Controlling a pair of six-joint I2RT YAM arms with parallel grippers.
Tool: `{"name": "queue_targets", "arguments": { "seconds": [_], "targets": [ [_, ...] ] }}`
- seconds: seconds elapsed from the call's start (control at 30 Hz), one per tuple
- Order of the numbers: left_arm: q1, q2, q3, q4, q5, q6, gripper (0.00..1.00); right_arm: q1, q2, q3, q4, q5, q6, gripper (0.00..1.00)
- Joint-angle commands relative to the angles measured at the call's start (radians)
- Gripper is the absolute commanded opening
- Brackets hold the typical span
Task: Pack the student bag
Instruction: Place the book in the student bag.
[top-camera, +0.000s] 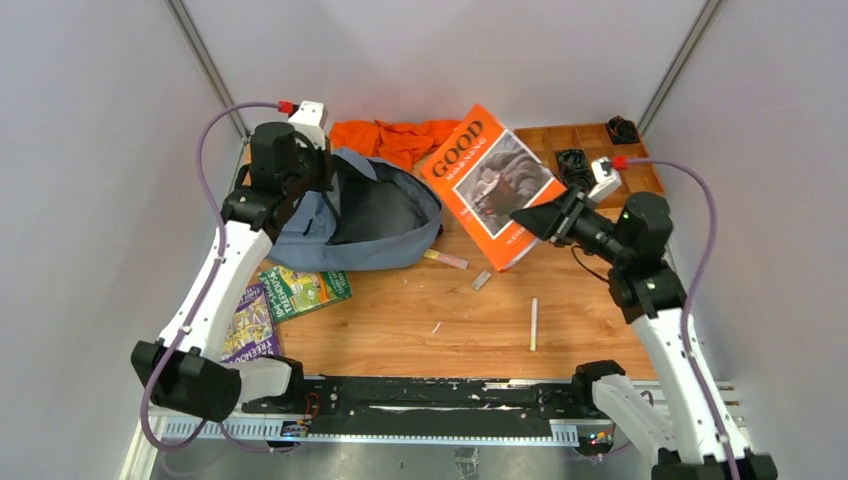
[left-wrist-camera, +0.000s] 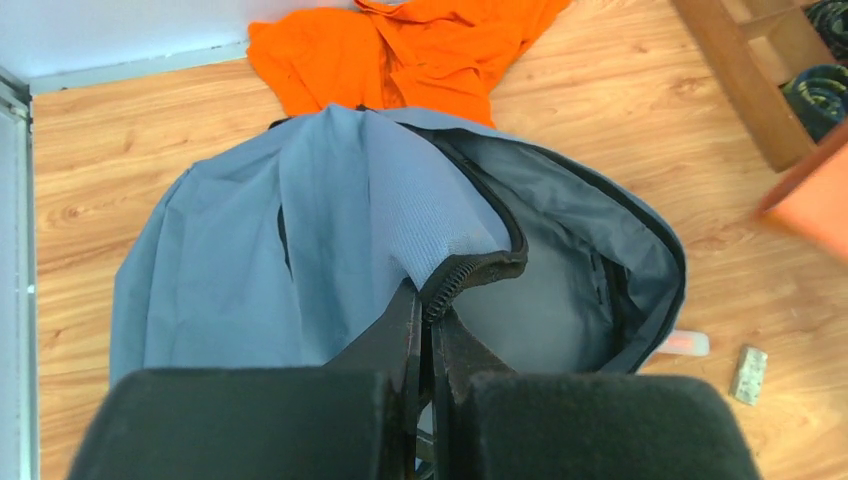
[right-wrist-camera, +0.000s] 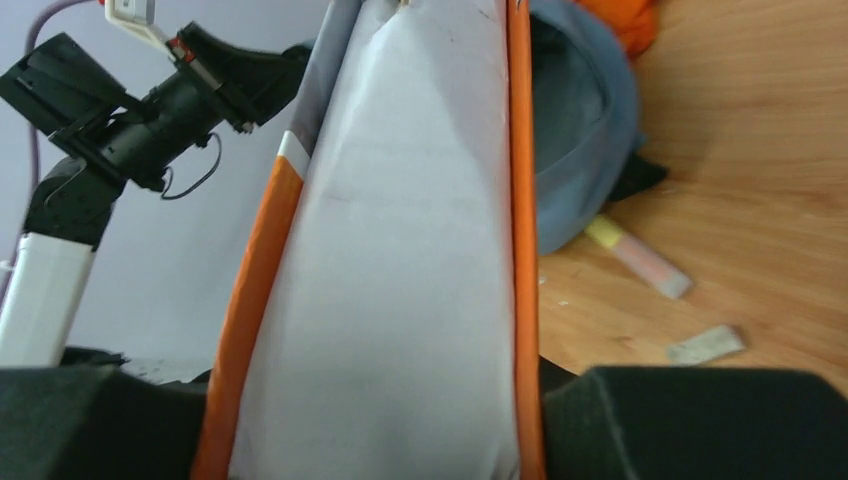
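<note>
A light wooden table (top-camera: 420, 320) stands between white walls. On it, the large soft grey-blue fabric backpack (top-camera: 375, 215) lies under the left gripper (left-wrist-camera: 428, 305), whose jaws are closed tight on the flap's dark zipper edge and hold the mouth open towards the right gripper (top-camera: 545, 222). That one's jaws are partly apart, clamped on the big orange softcover book (top-camera: 492, 185). I think the book should enter corner first and tilted, with the flap held high, because a pale pink-and-yellow marker (top-camera: 445, 260) and a small grey eraser (top-camera: 482, 281) lie below the book-holding jaws at the bag's mouth, and a crumpled orange cloth (top-camera: 395, 138) lies beyond the flap-holding jaws, so these could be swept along.
</note>
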Motion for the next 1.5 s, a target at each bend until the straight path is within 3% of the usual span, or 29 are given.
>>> {"name": "queue_targets", "arguments": {
  "seconds": [0.0,0.13,0.3,0.5,0.6,1.03,1.27,1.47],
  "targets": [
    [0.006,-0.089,-0.056,0.167,0.027,-0.041,0.00,0.161,0.110,-0.042,0.278,-0.107,0.157,0.00],
    [0.006,-0.147,-0.156,0.269,0.031,-0.072,0.00,0.277,0.245,0.050,0.146,-0.016,0.088,0.00],
    [0.006,-0.237,-0.293,0.389,0.021,-0.173,0.00,0.287,0.367,-0.001,0.231,-0.019,0.150,0.00],
    [0.006,-0.271,-0.396,0.509,0.217,-0.208,0.00,0.328,0.499,0.030,0.235,-0.059,0.168,0.00],
    [0.006,-0.273,-0.415,0.554,0.247,-0.225,0.00,0.375,0.579,0.064,0.239,-0.081,0.179,0.00],
    [0.006,-0.289,-0.376,0.514,0.241,-0.213,0.00,0.509,0.880,0.250,0.420,-0.193,0.313,0.00],
    [0.006,-0.322,-0.374,0.510,0.259,-0.249,0.00,0.516,1.072,0.361,0.661,-0.144,0.485,0.00],
    [0.006,-0.341,-0.367,0.479,0.256,-0.230,0.00,0.552,1.247,0.543,0.689,-0.119,0.537,0.00]
  ]
}}
